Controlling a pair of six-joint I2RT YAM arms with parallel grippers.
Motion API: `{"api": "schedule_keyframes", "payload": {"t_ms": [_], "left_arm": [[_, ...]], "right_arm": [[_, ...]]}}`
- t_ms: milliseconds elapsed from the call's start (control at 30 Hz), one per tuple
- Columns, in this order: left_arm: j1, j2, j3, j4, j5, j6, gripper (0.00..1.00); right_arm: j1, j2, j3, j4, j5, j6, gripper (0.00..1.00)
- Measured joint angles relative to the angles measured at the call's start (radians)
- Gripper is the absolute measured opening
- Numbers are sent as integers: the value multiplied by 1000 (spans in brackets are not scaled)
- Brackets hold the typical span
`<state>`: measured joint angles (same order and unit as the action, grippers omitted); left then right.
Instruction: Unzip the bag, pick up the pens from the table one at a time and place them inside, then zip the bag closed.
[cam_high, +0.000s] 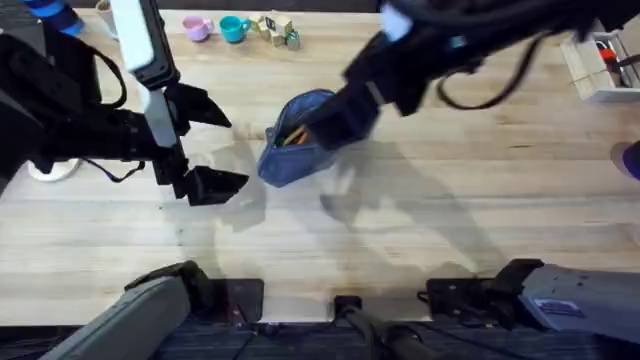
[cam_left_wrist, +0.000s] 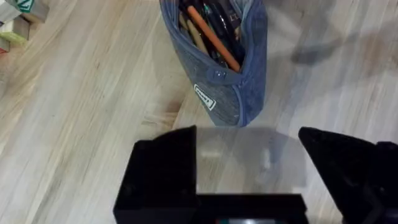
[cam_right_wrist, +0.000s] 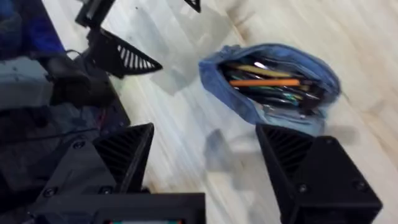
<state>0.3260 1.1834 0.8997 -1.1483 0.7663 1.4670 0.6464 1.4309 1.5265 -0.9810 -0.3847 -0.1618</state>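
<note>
Far left on the table (cam_high: 420, 230): left gripper (cam_high: 215, 145), black fingers spread wide, nothing between them, hovering over bare wood just beside the bag's near end. From the left wrist view, same gripper (cam_left_wrist: 249, 155), jaws well apart, the bag (cam_left_wrist: 217, 62) lying a little beyond the fingertips, not touching.

Centre of the table: the bag (cam_high: 295, 140), blue-grey fabric, unzipped and gaping. Inside, an orange pen (cam_left_wrist: 214, 37) lying along the pouch among darker pens; a small white label on the outside fabric. Orange streak also visible in the opening from overhead (cam_high: 292, 136). In the right wrist view, the bag (cam_right_wrist: 273, 87) open like a mouth, orange pen (cam_right_wrist: 267, 81) across the middle of the contents.

Right of centre: right gripper (cam_high: 345, 118) reaching across from the upper right, high over the bag's far end. From its own wrist camera (cam_right_wrist: 205, 162), fingers wide apart, holding nothing, one finger (cam_right_wrist: 311, 162) just beside the bag's edge; not touching.

Far back edge: pink cup (cam_high: 197, 28), teal cup (cam_high: 234, 28), small blocks (cam_high: 278, 30). Far right: white box of markers (cam_high: 600, 65).
</note>
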Motion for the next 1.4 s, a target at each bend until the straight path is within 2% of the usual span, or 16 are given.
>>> {"api": "schedule_keyframes", "payload": {"t_ms": [267, 567, 667, 800, 1000, 1167, 1400], "left_arm": [[0, 0, 0, 0, 0, 0, 993], [1, 0, 0, 0, -4, 0, 994], [17, 0, 0, 0, -4, 0, 994], [70, 6, 0, 0, -3, 1, 993], [128, 77, 0, -15, 15, 83, 993], [129, 119, 0, -10, 25, 151, 993], [133, 174, 0, 12, 23, 191, 993]], "right_arm": [[88, 85, 0, 107, 104, 168, 997], [155, 157, 0, 202, 176, 217, 997], [161, 176, 0, 221, 209, 222, 997], [163, 193, 0, 252, 232, 222, 997], [183, 216, 0, 290, 251, 222, 997], [226, 258, 0, 301, 320, 254, 997], [286, 332, 0, 328, 377, 256, 997]]}}
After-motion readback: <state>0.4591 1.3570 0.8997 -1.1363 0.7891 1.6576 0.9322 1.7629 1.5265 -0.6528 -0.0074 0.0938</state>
